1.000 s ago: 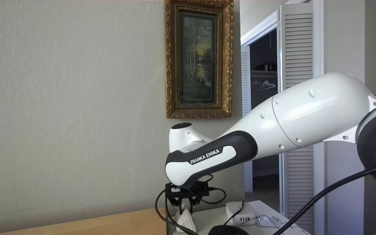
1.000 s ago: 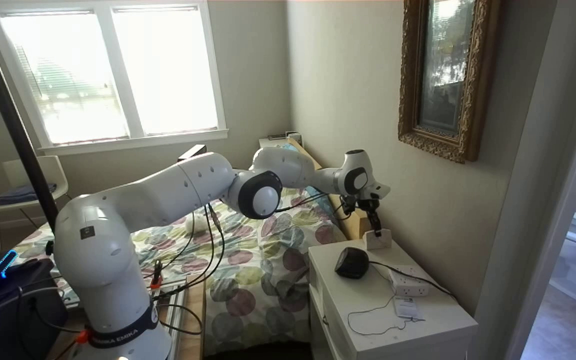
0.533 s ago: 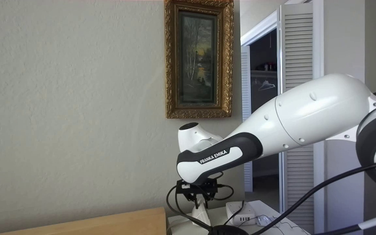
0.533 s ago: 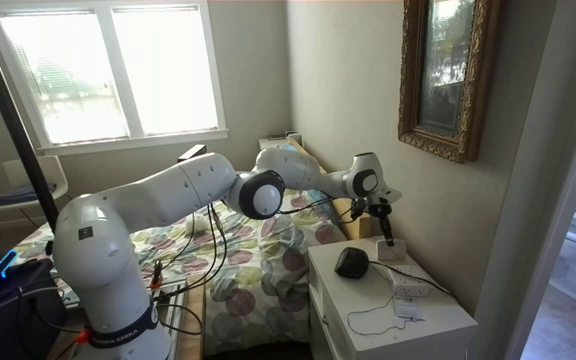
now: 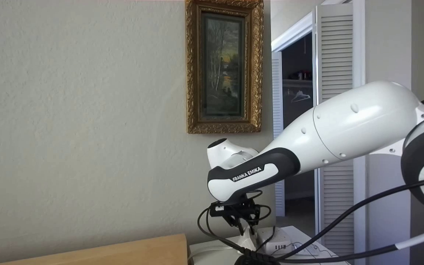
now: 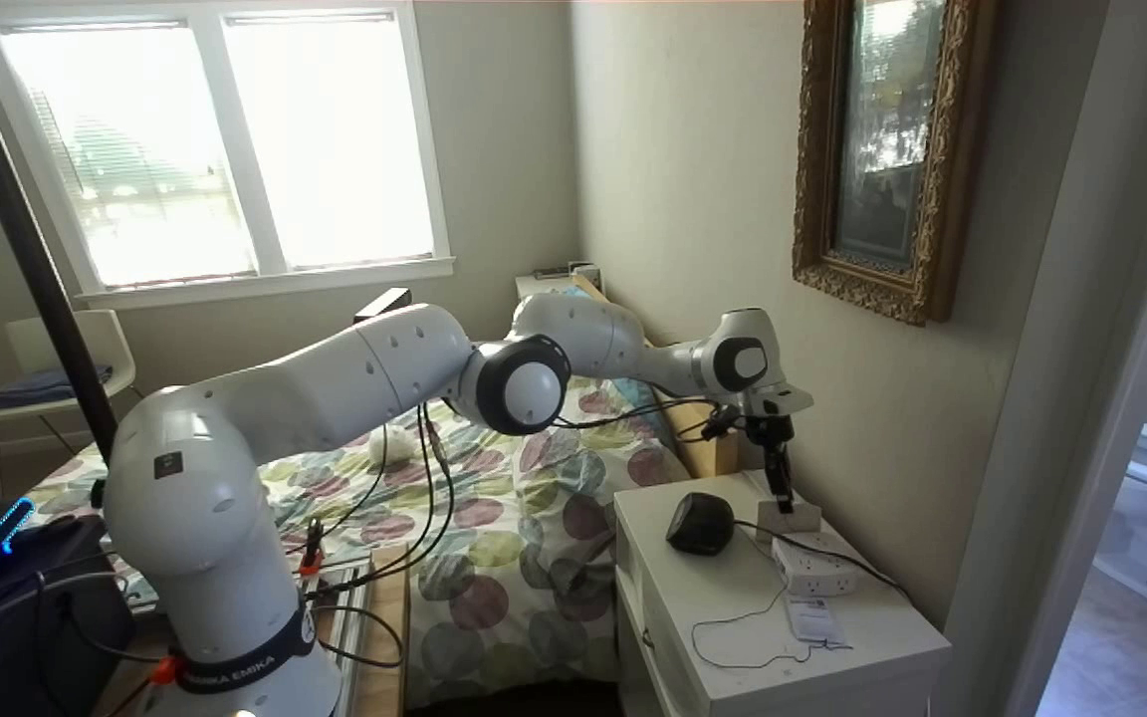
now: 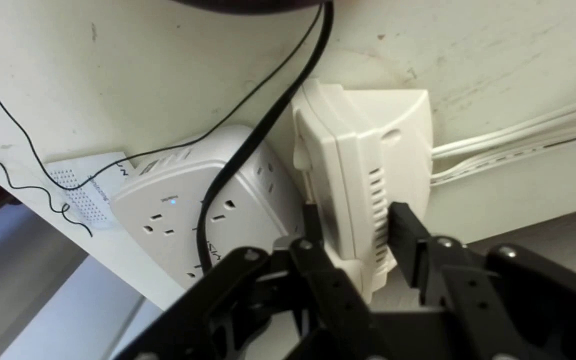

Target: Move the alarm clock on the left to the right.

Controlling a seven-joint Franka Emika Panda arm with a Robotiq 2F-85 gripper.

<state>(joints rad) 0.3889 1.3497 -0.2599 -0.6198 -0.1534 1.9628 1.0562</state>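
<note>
The white alarm clock (image 7: 355,150) is between my gripper's black fingers, which press on its front and its vented back in the wrist view. My gripper (image 7: 355,217) is shut on it. In both exterior views the clock (image 5: 248,241) (image 6: 806,518) is at the wall side of the white nightstand (image 6: 862,647), under the gripper (image 6: 783,498). I cannot tell whether its base touches the top. White cords run from its back. Its face is mostly turned from the wrist camera.
A white power strip (image 7: 168,220) sits close beside the clock, with a black cable (image 7: 263,130) over it. A small packet (image 6: 814,619) with thin wire lies beyond. A rounded black device (image 6: 701,523) stands near the bed side. The wall with a framed picture (image 6: 892,159) is behind.
My gripper and the clock have moved together along the nightstand, away from the headboard and toward the power strip. The power strip and packet have shifted slightly the same way.
</note>
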